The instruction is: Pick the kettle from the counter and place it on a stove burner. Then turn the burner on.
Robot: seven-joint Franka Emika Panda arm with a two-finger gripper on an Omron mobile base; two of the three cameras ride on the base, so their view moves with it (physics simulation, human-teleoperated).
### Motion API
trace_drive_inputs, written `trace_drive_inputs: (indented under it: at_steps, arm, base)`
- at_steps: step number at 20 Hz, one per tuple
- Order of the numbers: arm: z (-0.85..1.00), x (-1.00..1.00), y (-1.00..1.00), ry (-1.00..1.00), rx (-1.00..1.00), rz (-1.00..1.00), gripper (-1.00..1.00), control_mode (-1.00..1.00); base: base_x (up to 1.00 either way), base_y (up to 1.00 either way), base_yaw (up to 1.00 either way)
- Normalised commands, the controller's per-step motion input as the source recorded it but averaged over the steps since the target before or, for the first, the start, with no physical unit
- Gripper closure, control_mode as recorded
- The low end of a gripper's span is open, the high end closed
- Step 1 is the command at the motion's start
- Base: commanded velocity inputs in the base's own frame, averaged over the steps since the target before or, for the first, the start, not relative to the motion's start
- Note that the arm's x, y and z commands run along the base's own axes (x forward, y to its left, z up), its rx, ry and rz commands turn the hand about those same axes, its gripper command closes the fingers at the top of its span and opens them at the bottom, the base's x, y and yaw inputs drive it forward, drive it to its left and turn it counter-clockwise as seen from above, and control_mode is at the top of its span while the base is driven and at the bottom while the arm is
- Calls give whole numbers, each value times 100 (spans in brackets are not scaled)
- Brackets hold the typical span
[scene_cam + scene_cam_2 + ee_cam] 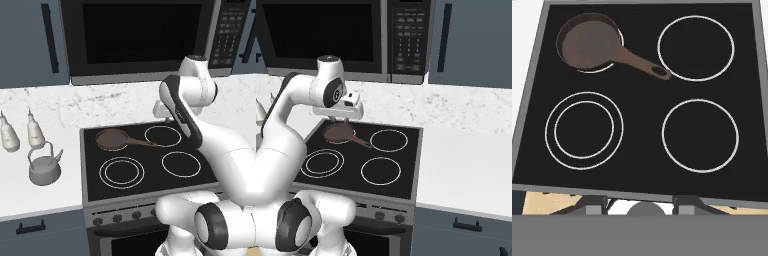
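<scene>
Your kettle [44, 167] sits on the surface [45, 197], well left of the end effector [162, 111] (over the stove's back). Whether it's open, you can't tell.

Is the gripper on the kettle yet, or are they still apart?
Apart. In the left base view the kettle sits on the counter left of the cooktop, with two white bottles behind it, while the arm is up over the stove, well to its right.

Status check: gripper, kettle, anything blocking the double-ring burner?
Gripper above the cooktop's back edge, holding nothing; open or shut unclear. Kettle on counter, left of stove, untouched. Stove burner free; frying pan on the ring behind.
</scene>
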Motion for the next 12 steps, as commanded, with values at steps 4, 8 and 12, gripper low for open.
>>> trace_drive_inputs:
  at_steps: [4, 8, 12]
  arm:
    - [0, -65, 55, -11, 0, 11, -100, -100]
    - [0, -96, 100, -36, 0, 16, -100, -100]
    - [0, -69, 100, -52, 0, 11, -100, -100]
  base:
    - [0, 0, 0]
    - [0, 0, 0]
    - [0, 0, 0]
